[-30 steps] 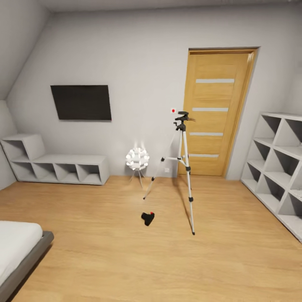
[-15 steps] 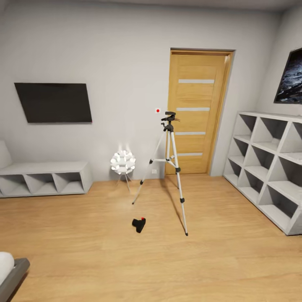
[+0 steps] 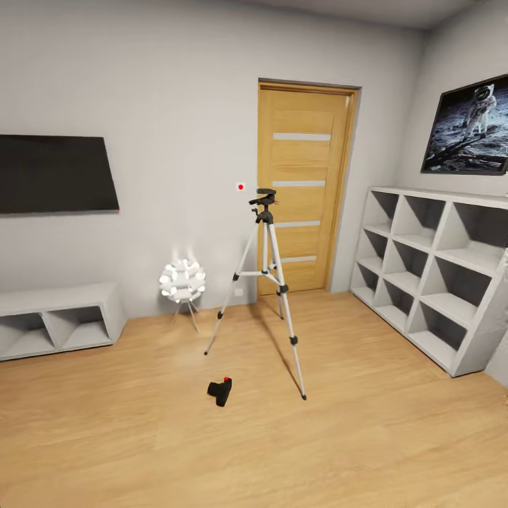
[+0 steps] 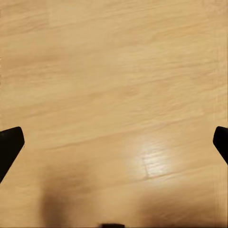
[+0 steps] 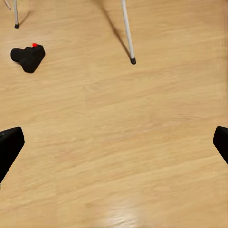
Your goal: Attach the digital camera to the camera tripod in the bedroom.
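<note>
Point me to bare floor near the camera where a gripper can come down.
Bare wood floor lies on the near side of the digital camera, and wider between the camera tripod and the cubby shelves. Tightest: between camera and the tripod's near leg.

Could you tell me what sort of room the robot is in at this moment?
Probably a bedroom or living space: light wood floor, wall-mounted black screen, white cubby shelves, wooden door. A camera tripod stands mid-floor.

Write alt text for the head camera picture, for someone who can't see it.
A silver-legged camera tripod stands on a light wood floor before a wooden door, with a small black digital camera lying on the floor beside it. White cubby shelves line the right wall.
</note>
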You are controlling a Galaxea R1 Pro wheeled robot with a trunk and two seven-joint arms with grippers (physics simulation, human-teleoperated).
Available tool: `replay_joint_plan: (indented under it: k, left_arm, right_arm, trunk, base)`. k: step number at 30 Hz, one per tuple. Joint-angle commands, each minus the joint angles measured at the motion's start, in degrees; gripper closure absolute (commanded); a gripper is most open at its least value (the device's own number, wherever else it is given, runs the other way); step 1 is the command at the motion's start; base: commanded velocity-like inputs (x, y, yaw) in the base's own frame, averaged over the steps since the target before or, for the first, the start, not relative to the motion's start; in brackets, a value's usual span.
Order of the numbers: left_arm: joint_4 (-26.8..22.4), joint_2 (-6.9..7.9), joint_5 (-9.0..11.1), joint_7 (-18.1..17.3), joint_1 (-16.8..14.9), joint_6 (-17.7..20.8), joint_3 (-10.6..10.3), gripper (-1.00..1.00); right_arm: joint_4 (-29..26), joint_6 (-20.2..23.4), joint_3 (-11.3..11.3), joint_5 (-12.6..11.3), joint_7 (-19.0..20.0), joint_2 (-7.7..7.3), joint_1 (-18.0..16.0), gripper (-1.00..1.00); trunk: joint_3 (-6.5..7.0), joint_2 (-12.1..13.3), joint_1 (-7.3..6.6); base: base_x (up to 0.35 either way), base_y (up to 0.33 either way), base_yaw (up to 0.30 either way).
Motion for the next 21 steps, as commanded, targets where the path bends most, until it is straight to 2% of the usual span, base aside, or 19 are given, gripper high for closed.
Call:
replay_joint_plan:
  k: [1, 7, 21]
  left_arm:
    - [-0.01, 0.02, 0.03, 0.00, 0.00, -0.14, 0.00, -1.00]
    - [0.00, 0.04, -0.04, 0.00, 0.00, -0.19, -0.06, -1.00]
    - [0.00, 0.04, -0.15, 0.00, 0.00, -0.22, -0.17, -1.00]
  right_arm:
    - [-0.07, -0.09, -0.02, 0.03, -0.04, 0.03, 0.01, -1.00]
    - [-0.08, -0.15, -0.02, 0.02, -0.05, 0.09, 0.01, -1.00]
    - [-0.11, -0.16, -0.02, 0.08, -0.06, 0.10, 0.01, -1.00]
  trunk:
    - [-0.04, -0.03, 0.02]
    - [-0.04, -0.03, 0.02]
    - [-0.04, -0.03, 0.02]
  base:
    - [0.128, 0.291, -0.148]
    - [0.061, 0.275, -0.067]
    - [0.003, 0.025, -0.003]
